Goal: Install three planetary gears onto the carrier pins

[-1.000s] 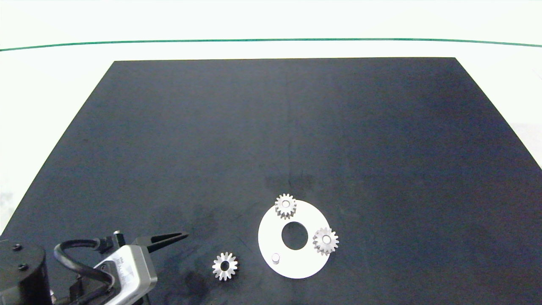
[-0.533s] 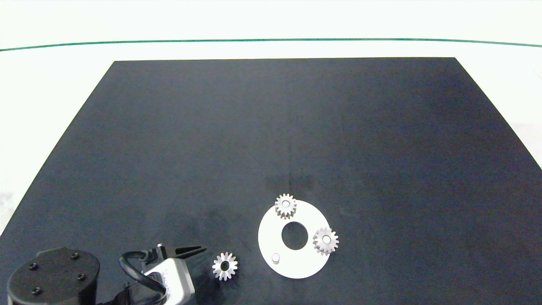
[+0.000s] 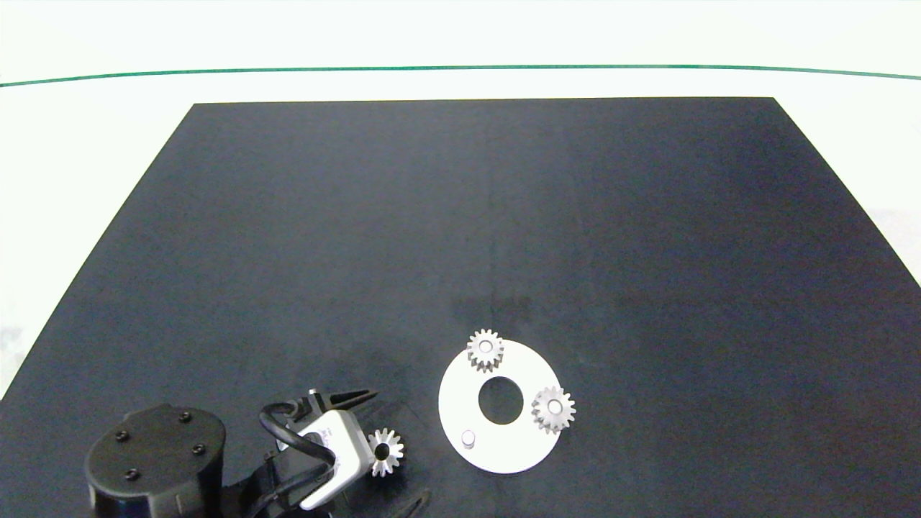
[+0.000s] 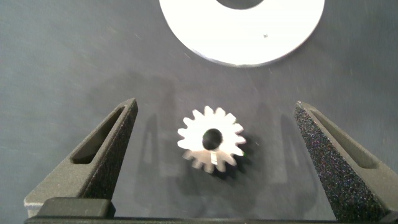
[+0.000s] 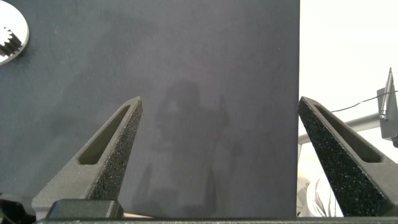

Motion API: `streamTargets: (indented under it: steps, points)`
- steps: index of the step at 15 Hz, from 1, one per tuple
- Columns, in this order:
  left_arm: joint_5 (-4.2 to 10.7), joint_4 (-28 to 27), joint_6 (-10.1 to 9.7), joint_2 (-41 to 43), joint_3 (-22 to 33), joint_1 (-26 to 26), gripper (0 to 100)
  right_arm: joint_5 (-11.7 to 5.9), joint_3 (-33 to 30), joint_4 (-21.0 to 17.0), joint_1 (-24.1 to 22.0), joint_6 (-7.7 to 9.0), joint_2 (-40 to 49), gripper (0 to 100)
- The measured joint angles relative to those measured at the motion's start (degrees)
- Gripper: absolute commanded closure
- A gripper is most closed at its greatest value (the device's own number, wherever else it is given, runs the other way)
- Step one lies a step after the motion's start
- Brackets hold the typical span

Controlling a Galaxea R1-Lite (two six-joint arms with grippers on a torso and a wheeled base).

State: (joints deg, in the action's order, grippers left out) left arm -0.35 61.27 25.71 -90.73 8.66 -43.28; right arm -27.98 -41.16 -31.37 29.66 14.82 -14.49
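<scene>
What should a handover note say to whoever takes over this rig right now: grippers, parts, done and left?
Left gripper: open, fingers either side of the loose gear lying flat on the black mat, not yet gripping it.
Right gripper: open, holding nothing, over bare mat near its edge, out of the head view.
White carrier disc: flat on the mat, just right of the loose gear.
Done: two gears seated on pins, the far one and the right one.
Left: close on the loose gear, lift it, and seat it on the bare pin at the disc's near left.
</scene>
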Motion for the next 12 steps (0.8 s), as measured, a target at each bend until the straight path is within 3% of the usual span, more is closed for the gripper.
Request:
streamTargets:
  steps: [9,12]
  points:
    - [0.02,0.2,0.83,-0.9,-2.4,1.2,0,0.09,-0.4,0.0,0.1,0.09,-0.1,0]
    - [0.02,0.4,0.91,-0.7,-2.8,1.6,5,0.11,-0.7,0.0,0.1,0.11,-0.2,0]
